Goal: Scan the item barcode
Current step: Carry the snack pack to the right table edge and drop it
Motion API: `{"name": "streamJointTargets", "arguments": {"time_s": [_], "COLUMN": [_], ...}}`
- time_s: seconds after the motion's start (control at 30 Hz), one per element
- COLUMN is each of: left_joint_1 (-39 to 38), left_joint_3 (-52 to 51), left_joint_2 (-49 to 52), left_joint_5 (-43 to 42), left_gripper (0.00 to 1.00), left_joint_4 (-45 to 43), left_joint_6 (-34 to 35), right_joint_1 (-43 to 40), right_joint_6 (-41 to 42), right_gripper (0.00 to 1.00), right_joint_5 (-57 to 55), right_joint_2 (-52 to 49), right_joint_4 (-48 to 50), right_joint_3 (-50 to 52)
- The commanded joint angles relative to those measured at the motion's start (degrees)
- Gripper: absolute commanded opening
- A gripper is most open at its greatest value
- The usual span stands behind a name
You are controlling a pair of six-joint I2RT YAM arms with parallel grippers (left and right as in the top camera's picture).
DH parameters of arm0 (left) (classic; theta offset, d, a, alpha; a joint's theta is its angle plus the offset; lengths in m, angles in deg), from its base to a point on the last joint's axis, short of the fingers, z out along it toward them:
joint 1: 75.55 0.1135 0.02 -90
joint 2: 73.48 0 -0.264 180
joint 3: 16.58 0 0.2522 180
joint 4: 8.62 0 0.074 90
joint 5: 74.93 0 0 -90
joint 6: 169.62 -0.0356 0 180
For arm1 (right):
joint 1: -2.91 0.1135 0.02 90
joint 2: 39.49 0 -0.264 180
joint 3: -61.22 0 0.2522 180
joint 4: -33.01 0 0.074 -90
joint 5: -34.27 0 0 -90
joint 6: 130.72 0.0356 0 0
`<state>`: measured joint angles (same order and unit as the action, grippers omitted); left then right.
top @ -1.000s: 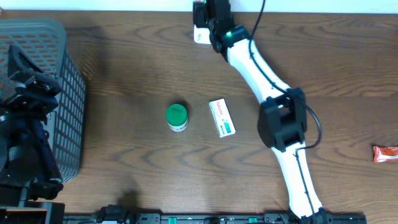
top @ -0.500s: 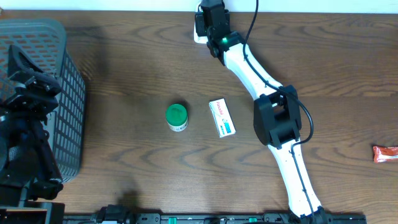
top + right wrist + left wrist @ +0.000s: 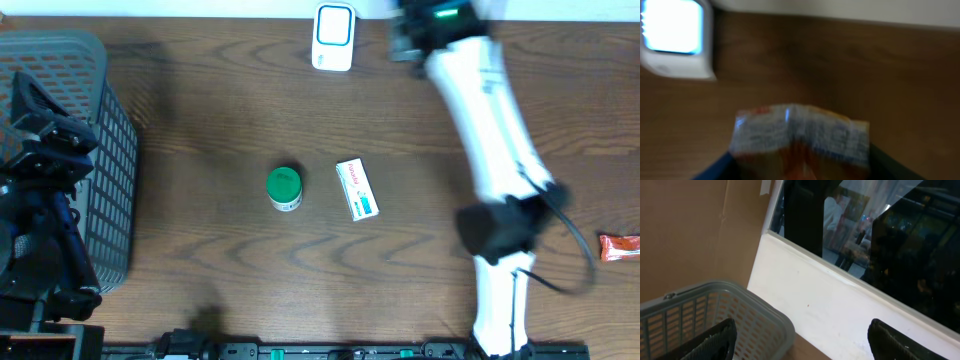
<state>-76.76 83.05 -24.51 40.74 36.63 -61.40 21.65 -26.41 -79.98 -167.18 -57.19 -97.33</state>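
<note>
A blurred orange and white packet (image 3: 800, 135) fills the lower middle of the right wrist view, with my right gripper (image 3: 800, 162) shut on it. The white scanner (image 3: 675, 37) lies on the table to the upper left of the packet, apart from it. From overhead, the scanner (image 3: 333, 24) sits at the table's back edge. The motion-blurred right gripper (image 3: 418, 25) is to its right, and the packet is hidden under the arm. My left gripper (image 3: 802, 345) is open and empty above the basket's rim.
A grey mesh basket (image 3: 105, 150) stands at the left, under the left arm. A green-lidded jar (image 3: 284, 187) and a small white box (image 3: 357, 189) lie mid-table. A red packet (image 3: 620, 246) lies at the right edge.
The right arm has swung quickly to the right, off the scanner, which now shows uncovered. The left arm has not moved.
</note>
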Motion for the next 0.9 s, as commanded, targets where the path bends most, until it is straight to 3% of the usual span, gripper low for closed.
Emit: {"name": "streamJointTargets", "arguments": {"time_s": [0.0, 0.17, 0.4, 0.53, 0.63, 0.8, 0.87], "left_joint_1": [0.22, 0.22, 0.22, 0.22, 0.22, 0.22, 0.22], "left_joint_3": [-0.15, -0.15, -0.33, -1.66, -2.69, -3.74, -3.91], "left_joint_2": [-0.07, -0.07, -0.07, -0.13, -0.15, -0.15, -0.15], "left_joint_5": [0.50, 0.50, 0.04, -8.24, -13.99, -14.69, -14.69], "left_gripper": [0.84, 0.84, 0.84, 0.84, 0.84, 0.84, 0.84], "left_joint_4": [-0.35, -2.25, -2.12, -3.58, -4.83, -6.12, -6.32], "left_joint_6": [2.49, 3.37, 2.49, -3.28, -6.29, -6.62, -6.62], "right_joint_1": [-8.37, -21.77, -38.25, -43.76, -46.95, -51.76, -53.27], "right_joint_6": [5.88, 10.95, 10.95, 10.93, 10.23, 7.69, 7.67], "right_gripper": [0.57, 0.57, 0.53, 0.54, 0.60, 0.73, 0.86], "right_joint_5": [-2.69, -0.66, 6.16, 7.21, 7.19, 7.78, 10.12], "right_joint_2": [4.81, 4.42, 4.26, 4.26, 4.26, 4.26, 4.26], "right_joint_4": [-8.57, -16.63, -10.95, -6.38, -3.67, 0.37, 0.94], "right_joint_3": [-1.33, 0.70, 14.71, 22.80, 27.67, 33.64, 34.07]}}
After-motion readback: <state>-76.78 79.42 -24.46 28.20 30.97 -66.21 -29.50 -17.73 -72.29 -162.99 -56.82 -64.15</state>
